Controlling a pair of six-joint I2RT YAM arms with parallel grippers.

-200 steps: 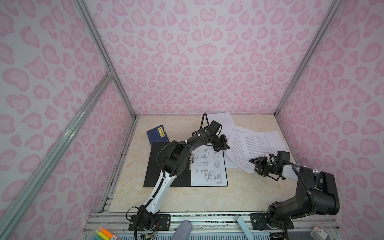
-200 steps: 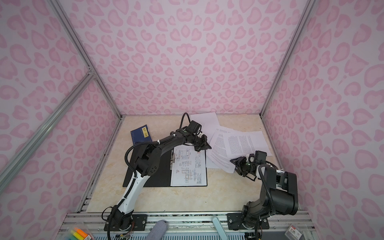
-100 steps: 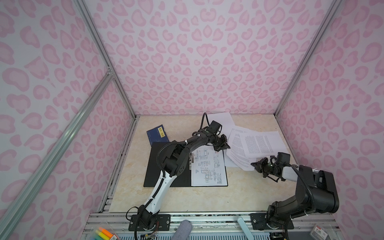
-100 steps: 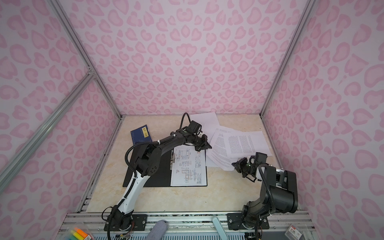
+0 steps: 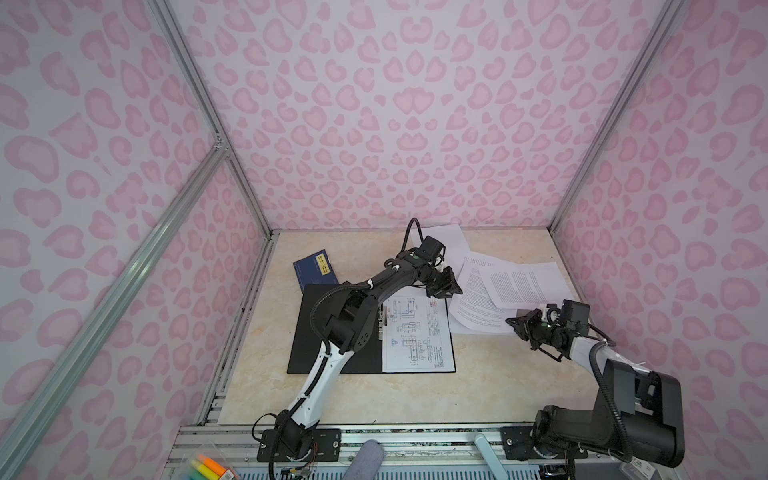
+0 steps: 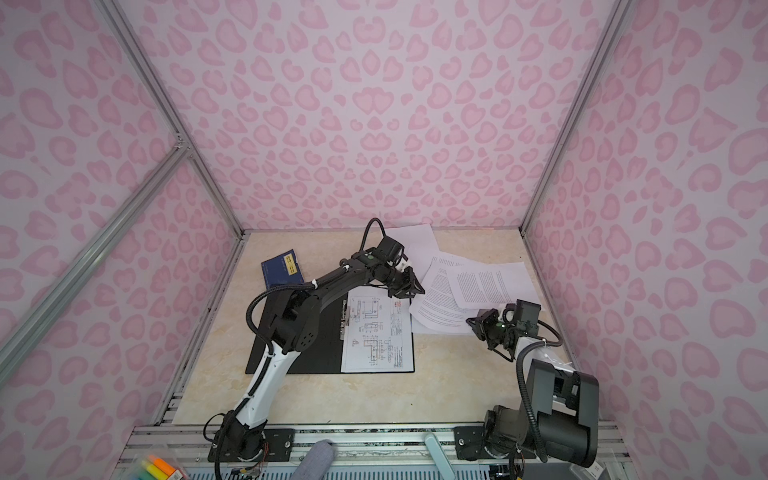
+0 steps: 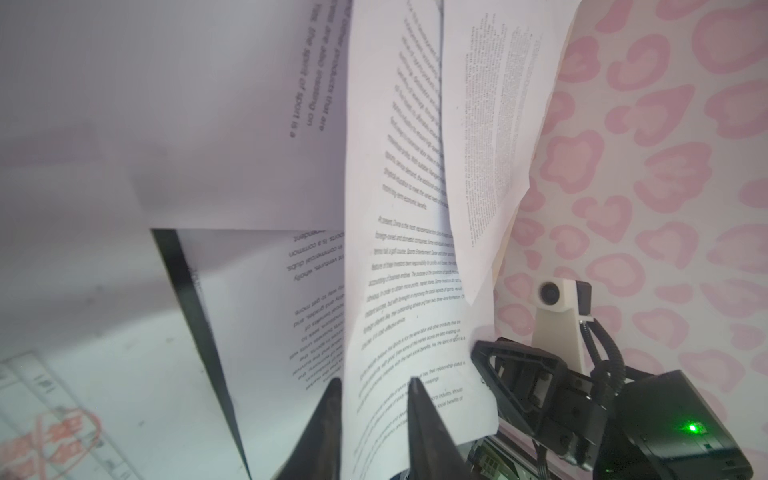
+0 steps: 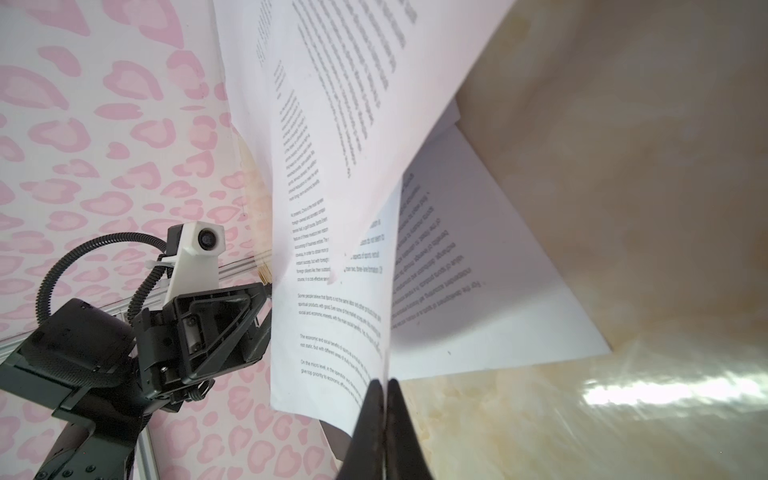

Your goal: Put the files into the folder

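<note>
The folder (image 5: 316,332) lies open, black inside, with a drawing sheet (image 5: 415,336) on its right half. To its right in both top views lies a loose pile of text files (image 5: 490,291) (image 6: 457,291). My right gripper (image 5: 513,322) (image 8: 384,384) is shut on the near edge of one raised text sheet (image 8: 332,332). My left gripper (image 5: 446,286) (image 7: 374,386) is at that sheet's opposite edge, beside the folder's far right corner. Its jaws stand apart, with the sheet's (image 7: 407,291) edge loose between the fingers (image 7: 415,395).
A small dark-blue booklet (image 5: 313,268) with a yellow label lies behind the folder's left corner. One more white sheet (image 5: 449,241) lies by the back wall. Pink patterned walls close in three sides. Markers (image 5: 208,467) sit below the front rail.
My right gripper has shut on the sheet's near edge. My left gripper's jaws have parted around the sheet's far edge. Neither arm has shifted much.
</note>
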